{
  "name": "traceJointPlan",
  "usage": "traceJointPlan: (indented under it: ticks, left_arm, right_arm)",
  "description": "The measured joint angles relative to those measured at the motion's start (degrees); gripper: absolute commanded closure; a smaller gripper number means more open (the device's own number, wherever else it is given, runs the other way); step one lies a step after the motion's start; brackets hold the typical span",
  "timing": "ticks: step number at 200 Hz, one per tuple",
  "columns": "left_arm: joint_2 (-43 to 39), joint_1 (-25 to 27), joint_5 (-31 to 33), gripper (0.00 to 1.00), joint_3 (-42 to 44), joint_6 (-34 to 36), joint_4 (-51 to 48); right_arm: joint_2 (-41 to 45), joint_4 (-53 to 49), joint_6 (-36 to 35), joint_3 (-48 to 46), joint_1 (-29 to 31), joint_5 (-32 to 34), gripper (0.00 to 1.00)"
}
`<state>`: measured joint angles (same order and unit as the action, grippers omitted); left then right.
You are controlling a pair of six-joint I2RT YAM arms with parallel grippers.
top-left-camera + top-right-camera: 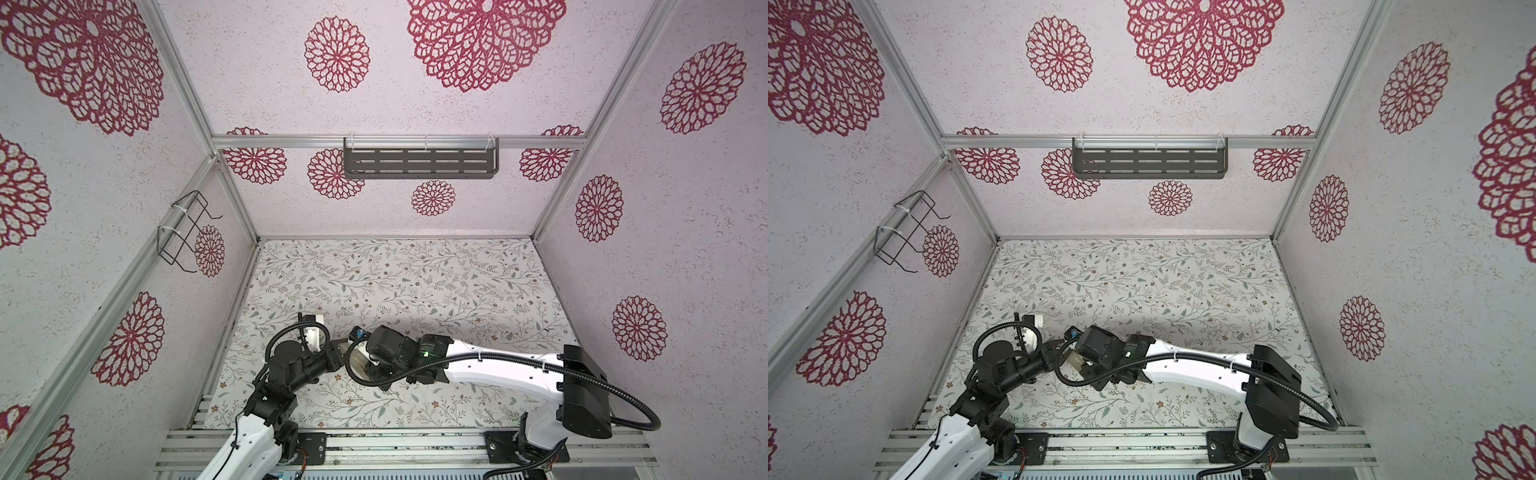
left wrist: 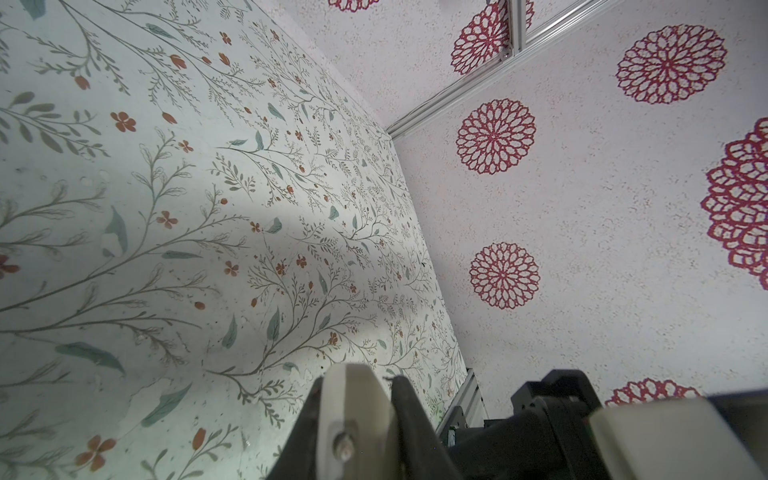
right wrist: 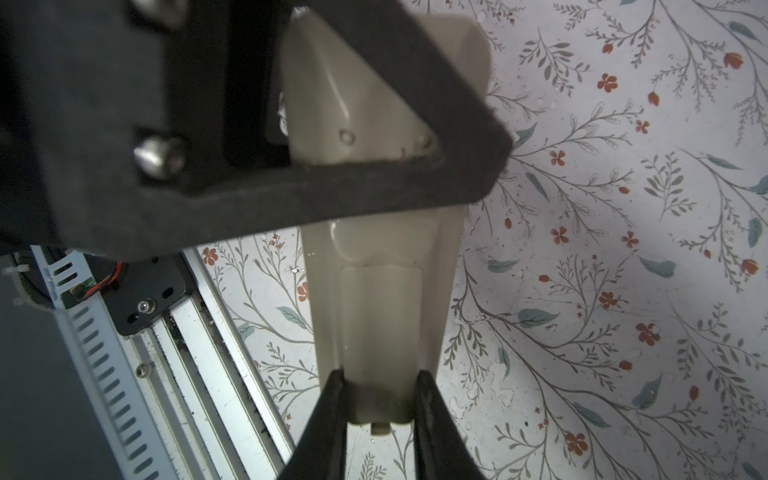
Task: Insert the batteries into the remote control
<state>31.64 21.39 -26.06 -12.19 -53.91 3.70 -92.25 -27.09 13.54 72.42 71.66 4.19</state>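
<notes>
Beige plastic fills the right wrist view: the plain back of the remote control (image 3: pixel 382 316) faces that camera, so the button side is turned away and the side where the batteries belong is the one exposed. The right gripper (image 3: pixel 378 386) pinches one narrow end across its width, a dark finger pressed on each long edge. The left gripper (image 2: pixel 355 382) clamps the opposite end, its fingers drawn close on the thin body. Holding both ends this way probably keeps the slim handset from twisting while its back is worked on. It seems to be held clear of the flowered table (image 1: pixel 415 291), near the front edge beside the metal rail (image 3: pixel 208 332). In a top view only a sliver of the remote (image 1: pixel 1075 359) peeks out between the two wrists. A rectangular panel on the back looks seated flush, which suggests the compartment is closed. No batteries show in any view, so whether they are already inside cannot be told.
</notes>
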Motion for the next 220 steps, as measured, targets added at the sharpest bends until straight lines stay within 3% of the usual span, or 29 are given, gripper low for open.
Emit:
traceJointPlan:
  ticks: [101,166,220]
  left_arm:
    - [-0.59,0.0,0.13,1.0,1.84,-2.4,2.84]
    - [-2.21,0.0,0.39,1.0,4.24,-4.81,4.94]
    - [-2.25,0.02,-0.87,1.0,4.52,-4.87,5.95]
  right_arm:
    - [-0.72,-0.85,0.02,0.87,-0.04,0.11,0.87]
    - [-1.11,-0.96,-0.04,0.87,0.02,0.09,0.66]
    - [-1.11,0.11,0.0,1.14,0.0,0.39,0.57]
